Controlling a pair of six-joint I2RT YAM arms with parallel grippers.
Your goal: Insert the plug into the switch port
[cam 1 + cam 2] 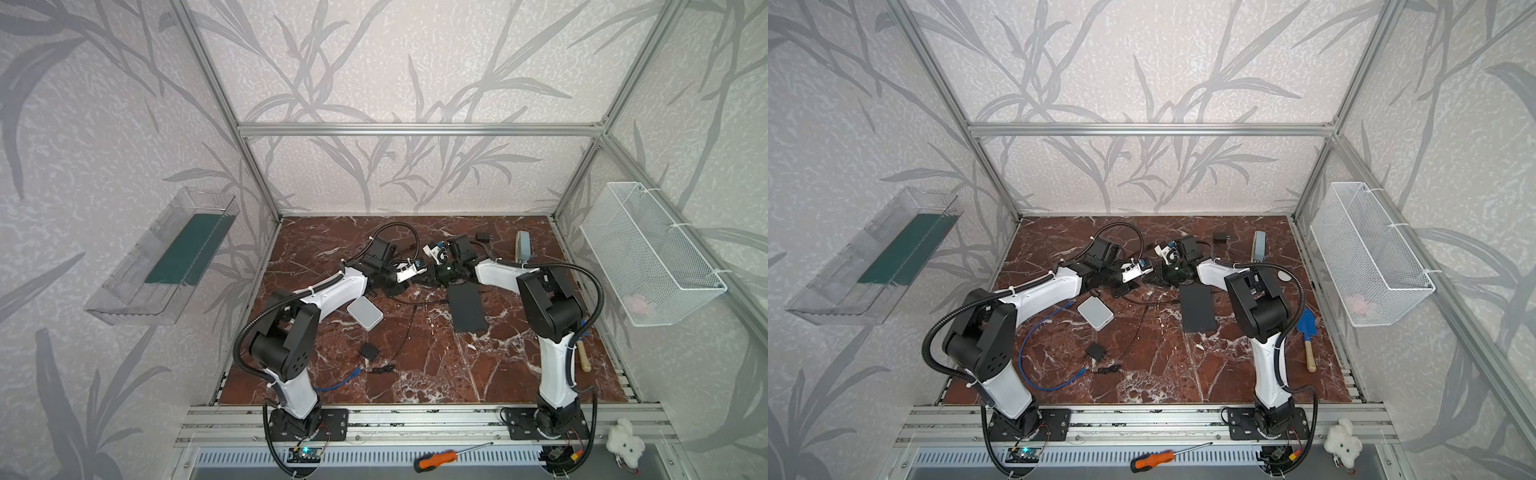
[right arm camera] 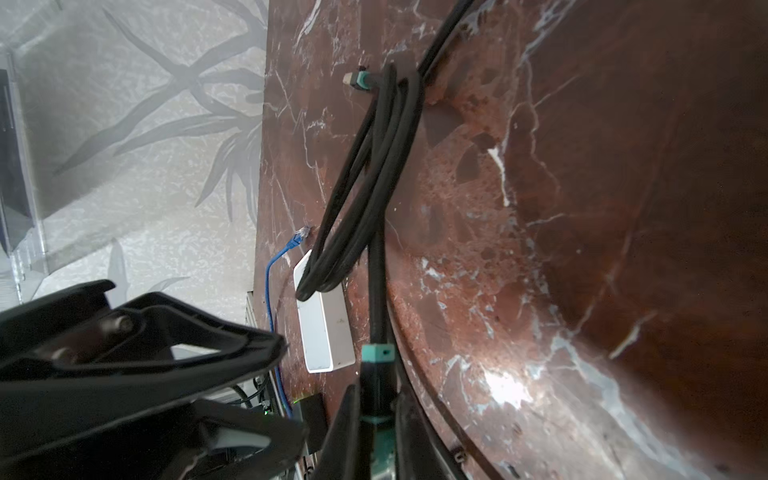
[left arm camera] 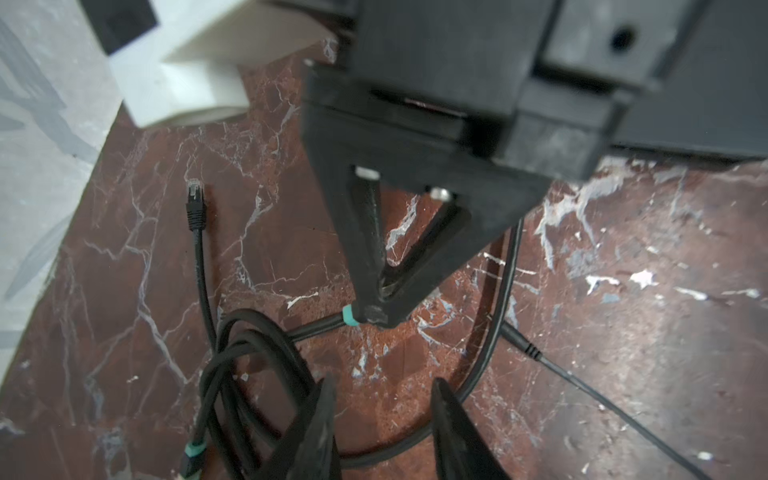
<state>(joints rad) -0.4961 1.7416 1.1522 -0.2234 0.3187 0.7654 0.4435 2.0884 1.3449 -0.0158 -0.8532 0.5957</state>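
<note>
Left wrist view, entry one: left gripper (image 3: 382, 386), fingers (image 3: 320, 424) standing apart with nothing between them, above the marble table (image 3: 124, 291).

Entry two: right gripper (image 3: 376, 312), clamped on the teal-banded end of the thick black cable (image 3: 316, 328). We confirm this grip in the right wrist view (image 2: 376, 392).

Entry three: plug (image 3: 521, 344), lying on the table near the right gripper and apart from both grippers. Its thin cord (image 3: 623, 415) trails away, and we cannot make out the tip.

Entry four, in both top views: white switch box (image 1: 365, 314) (image 1: 1095, 312), flat on the table beside the left arm. We cannot tell where its port sits.

Entry five: adapter block (image 1: 369, 352), nearer the front edge.

Entry six: dark grey slab (image 1: 466, 307), to the right of the box.

Entry seven: blue cable (image 1: 1034, 345), looped by the left arm.
</note>
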